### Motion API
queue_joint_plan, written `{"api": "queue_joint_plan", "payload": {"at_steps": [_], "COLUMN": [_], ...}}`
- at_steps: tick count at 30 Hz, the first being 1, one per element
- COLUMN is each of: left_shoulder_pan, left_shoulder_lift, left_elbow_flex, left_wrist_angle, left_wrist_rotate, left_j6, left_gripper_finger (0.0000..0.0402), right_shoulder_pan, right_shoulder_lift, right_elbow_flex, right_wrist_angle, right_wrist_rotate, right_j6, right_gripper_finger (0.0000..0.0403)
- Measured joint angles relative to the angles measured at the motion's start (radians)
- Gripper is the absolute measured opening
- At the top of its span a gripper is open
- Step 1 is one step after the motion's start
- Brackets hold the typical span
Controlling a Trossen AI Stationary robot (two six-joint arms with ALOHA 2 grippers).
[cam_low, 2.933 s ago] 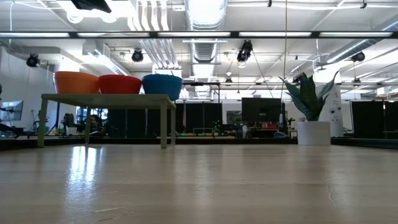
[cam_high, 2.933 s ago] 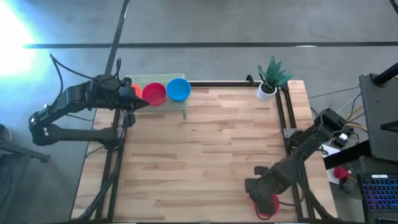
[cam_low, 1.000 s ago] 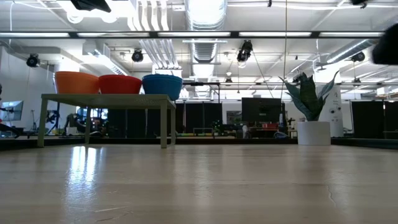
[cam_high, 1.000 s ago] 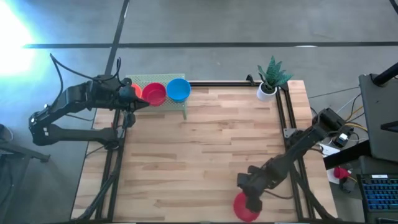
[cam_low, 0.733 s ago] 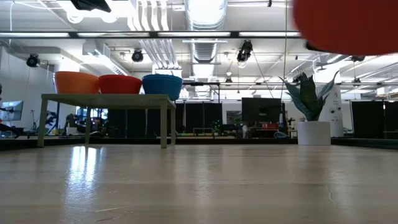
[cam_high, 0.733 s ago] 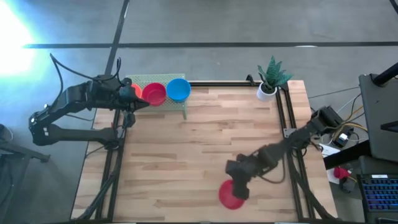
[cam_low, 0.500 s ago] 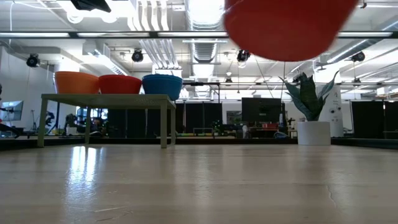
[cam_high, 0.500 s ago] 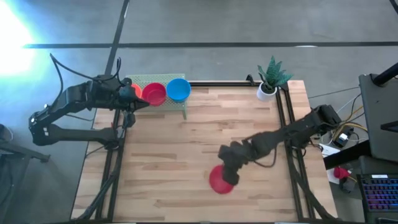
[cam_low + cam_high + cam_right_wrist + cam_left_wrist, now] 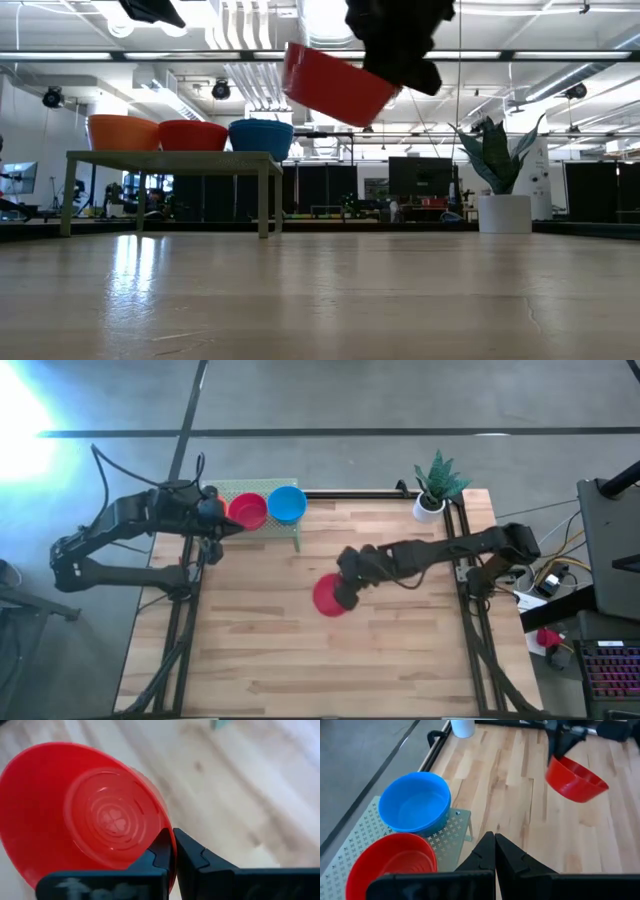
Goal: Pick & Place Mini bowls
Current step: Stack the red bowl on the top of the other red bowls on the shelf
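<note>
Carried from the near right edge to mid-table, a red bowl (image 9: 328,597) hangs tilted, clamped in the right gripper (image 9: 343,594), while the left gripper (image 9: 494,851) waits closed above the rack (image 9: 262,528).

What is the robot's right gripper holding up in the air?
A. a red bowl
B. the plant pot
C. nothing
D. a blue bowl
A: the right gripper is pinched shut on the rim of a red bowl, which hangs tilted well above the table in the low view.
</note>
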Motion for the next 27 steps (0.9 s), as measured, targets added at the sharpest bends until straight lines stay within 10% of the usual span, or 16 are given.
{"api": "queue_joint_plan", "payload": {"at_steps": [27], "left_shoulder_pan": [-0.042], "left_shoulder_lift": [0.198], "left_elbow_flex": [0.076], "left_wrist_angle": [0.274], "left_wrist_rotate": [0.025], "left_j6": [0.022], "left_gripper_finger": [0.009], "right_shoulder_pan": [-0.119], "right_shoulder_lift": [0.046], "right_elbow_flex": [0.29], "right_wrist_angle": [0.01], "right_wrist_rotate": [0.577], "right_j6": [-0.243], "right_gripper_finger": [0.0008]}}
